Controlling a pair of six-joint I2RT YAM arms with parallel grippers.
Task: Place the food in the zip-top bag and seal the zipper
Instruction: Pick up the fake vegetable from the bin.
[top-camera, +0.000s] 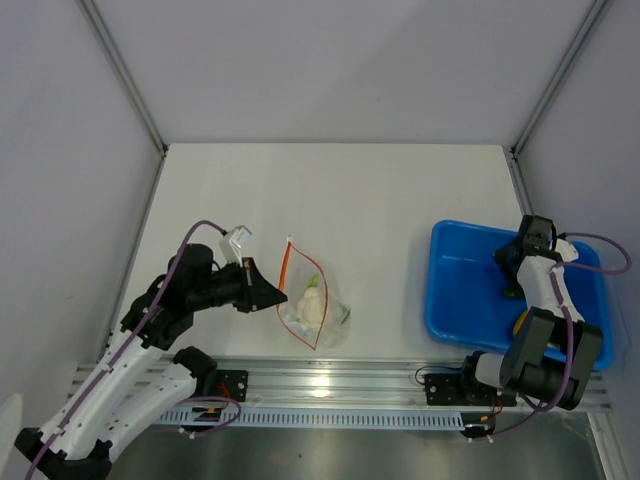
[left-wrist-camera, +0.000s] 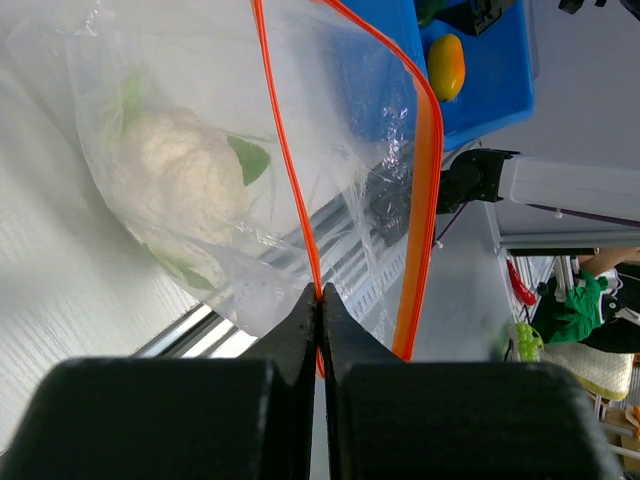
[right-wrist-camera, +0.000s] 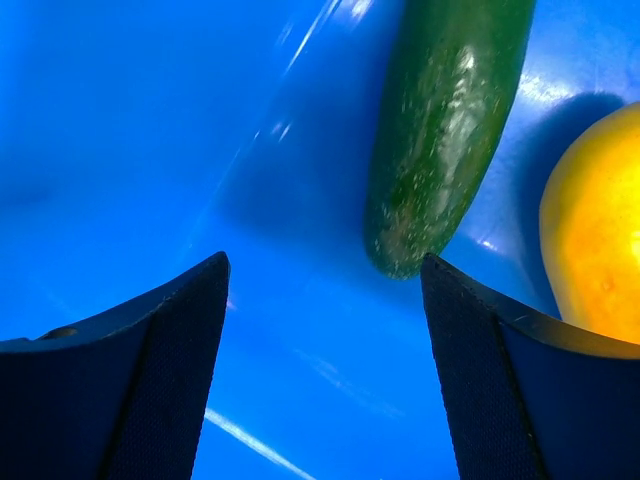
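Observation:
The clear zip-top bag (top-camera: 318, 305) lies left of the table's middle with the pale green-white leafy lump (top-camera: 309, 308) inside it. My left gripper (top-camera: 276, 295) is shut on the orange-red zipper (left-wrist-camera: 287, 170) at the near lip, and the mouth gapes open. The lump (left-wrist-camera: 178, 172) shows through the plastic in the left wrist view. My right gripper (right-wrist-camera: 325, 300) is open and empty, low inside the blue tray (top-camera: 455, 270). The dark green cucumber (right-wrist-camera: 448, 130) lies just ahead of its right finger. The yellow-orange fruit (right-wrist-camera: 600, 250) lies to the right, also seen from above (top-camera: 521, 323).
An aluminium rail (top-camera: 340, 378) runs along the table's near edge in front of the bag. White walls with metal posts close the back and sides. The tray sits at the table's right edge.

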